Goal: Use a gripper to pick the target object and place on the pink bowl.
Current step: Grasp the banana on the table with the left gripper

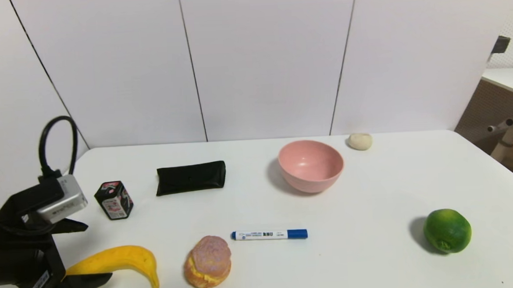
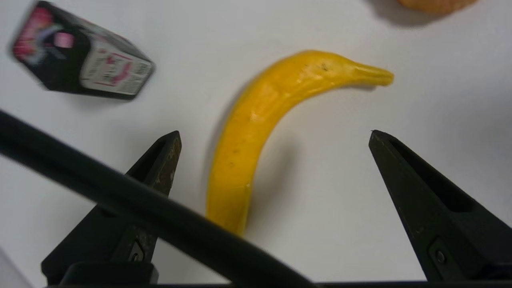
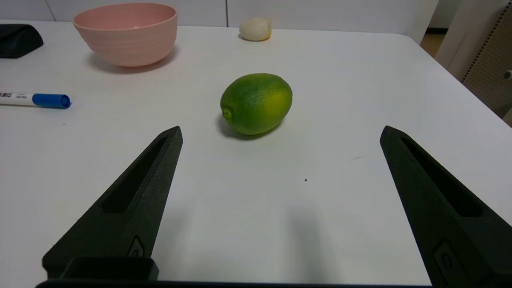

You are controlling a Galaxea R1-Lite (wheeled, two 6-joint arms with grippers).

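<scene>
The target object, a long curved yellow banana [image 1: 113, 259] [image 2: 256, 120], lies flat on the white table at the front left. My left gripper [image 1: 99, 251] [image 2: 274, 133] is open and hangs low over the banana's thick end. That end sits between the fingers, closer to one fingertip [image 2: 172, 148], and touches neither. The pink bowl [image 1: 310, 165] [image 3: 126, 34] stands upright and holds nothing, at the back centre-right, far from the banana. My right gripper [image 3: 282, 128] is open near the table's front right, with nothing between its fingers, and it is out of the head view.
A pink-and-yellow bun [image 1: 208, 261] lies just right of the banana's tip. Also on the table are a blue-capped marker [image 1: 270, 235], a small black box [image 1: 114, 199], a black pouch [image 1: 191, 177], a green lime [image 1: 447, 230] [image 3: 256, 103] and a pale lump [image 1: 360, 141] beside the bowl.
</scene>
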